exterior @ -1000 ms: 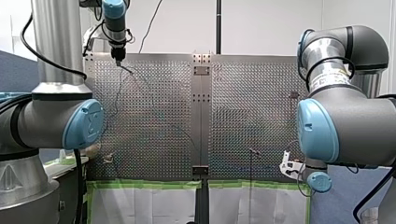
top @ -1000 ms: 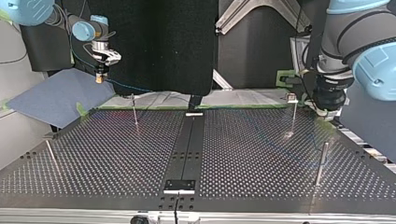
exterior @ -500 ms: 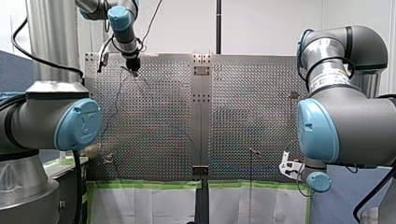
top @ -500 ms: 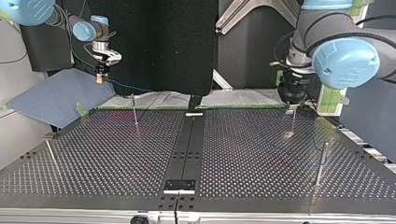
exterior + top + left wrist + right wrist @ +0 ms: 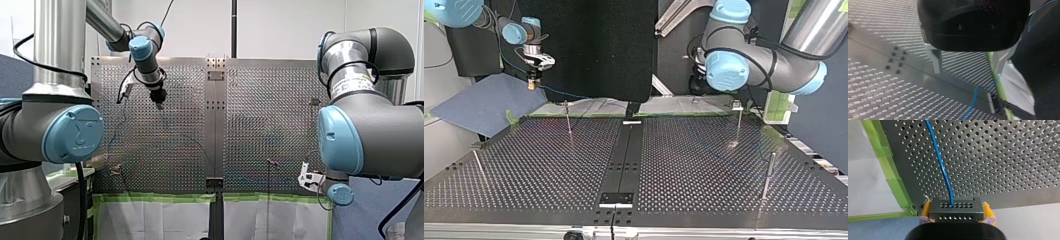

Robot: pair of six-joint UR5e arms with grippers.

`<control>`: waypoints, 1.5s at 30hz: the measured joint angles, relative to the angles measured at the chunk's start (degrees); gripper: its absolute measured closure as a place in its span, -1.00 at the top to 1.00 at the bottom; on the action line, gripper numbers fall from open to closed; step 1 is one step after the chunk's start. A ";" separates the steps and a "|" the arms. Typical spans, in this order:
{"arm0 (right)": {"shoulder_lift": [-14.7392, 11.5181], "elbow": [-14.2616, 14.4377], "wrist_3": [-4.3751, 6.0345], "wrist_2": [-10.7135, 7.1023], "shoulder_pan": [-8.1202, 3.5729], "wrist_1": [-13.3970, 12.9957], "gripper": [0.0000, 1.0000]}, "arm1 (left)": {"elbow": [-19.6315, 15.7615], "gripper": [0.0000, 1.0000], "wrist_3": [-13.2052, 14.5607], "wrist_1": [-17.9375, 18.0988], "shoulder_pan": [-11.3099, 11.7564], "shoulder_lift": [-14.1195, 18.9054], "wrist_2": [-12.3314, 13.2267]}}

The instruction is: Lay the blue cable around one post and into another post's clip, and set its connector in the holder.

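Swinging inward from the far corner, my left gripper [image 5: 967,71] hangs wide open, empty, seemingly bound for the blue cable [image 5: 941,167]; my right gripper's [image 5: 956,208] 2 fingers pinch its connector [image 5: 955,214] near the table's [image 5: 1003,157] edge, anchoring it.

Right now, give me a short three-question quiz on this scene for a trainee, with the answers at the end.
1. True or false: my left gripper is open, with nothing between its fingers.
2. What is my right gripper shut on? A) a post B) the connector C) green tape
3. Fill in: the pads pressing on the connector's sides are ______ in colour.
Key: 1 true; 2 B; 3 yellow.
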 joint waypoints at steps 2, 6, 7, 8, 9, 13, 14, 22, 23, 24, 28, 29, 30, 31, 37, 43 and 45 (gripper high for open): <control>0.00 0.00 -0.20 -0.10 0.00 -0.09 -1.00 | -0.78 1.00 -0.36 0.74 -0.77 -0.77 -0.21; -0.03 0.00 -0.61 -0.37 -0.04 -0.27 -1.00 | -2.55 1.00 -2.10 2.78 -2.80 -2.80 -0.28; -0.05 0.00 -0.82 -0.55 -0.05 -0.27 -1.00 | -2.75 1.00 -2.56 3.27 -3.28 -3.28 -0.42; -0.08 0.00 -1.08 -0.79 -0.08 -0.25 -1.00 | -2.90 1.00 -3.00 3.74 -3.74 -3.74 -0.57; -0.18 0.00 -1.46 -1.17 -0.10 -0.17 -1.00 | -3.03 1.00 -3.58 4.30 -4.33 -4.32 -0.81; -1.07 0.02 -2.96 -2.68 -0.17 0.55 -1.00 | -3.18 1.00 -5.35 6.12 -6.15 -6.15 -1.33; -1.39 0.03 -3.25 -3.06 -0.19 0.78 -1.00 | -3.19 1.00 -5.64 6.54 -6.56 -6.56 -1.38; -3.93 1.13 -4.01 -4.66 -0.36 0.80 -1.00 | -3.24 1.00 -6.31 11.30 -11.32 -11.33 -1.49; -4.04 1.30 -4.02 -4.72 -0.41 0.66 -1.00 | -3.23 1.00 -6.32 11.82 -11.85 -11.85 -1.48; -4.23 1.56 -4.02 -4.83 -0.50 0.40 -1.00 | -3.20 1.00 -6.32 12.54 -12.54 -12.53 -1.48; -4.93 2.43 -3.90 -5.06 -0.83 -0.60 -1.00 | -3.19 1.00 -6.39 14.57 -14.57 -14.58 -1.50; -5.01 2.52 -3.83 -5.09 -0.89 -0.71 -1.00 | -3.18 1.00 -6.52 15.01 -15.04 -15.04 -1.50; -5.09 2.61 -3.72 -5.11 -0.95 -0.79 -1.00 | -3.17 1.00 -6.77 15.62 -15.65 -15.65 -1.50; -5.12 2.64 -3.64 -5.14 -0.98 -0.83 -1.00 | -3.15 1.00 -7.03 16.09 -16.09 -16.09 -1.49; -5.18 2.73 -3.37 -5.20 -1.02 -0.82 -1.00 | -2.08 1.00 -8.86 18.85 -18.89 -18.88 -1.44; -5.20 2.74 -3.34 -5.22 -0.96 -0.72 -1.00 | 0.50 1.00 -9.17 21.67 -21.67 -21.67 -1.09; -5.20 2.73 -3.28 -5.17 -0.99 -0.68 -1.00 | 1.43 1.00 -9.29 22.59 -22.62 -22.62 -0.77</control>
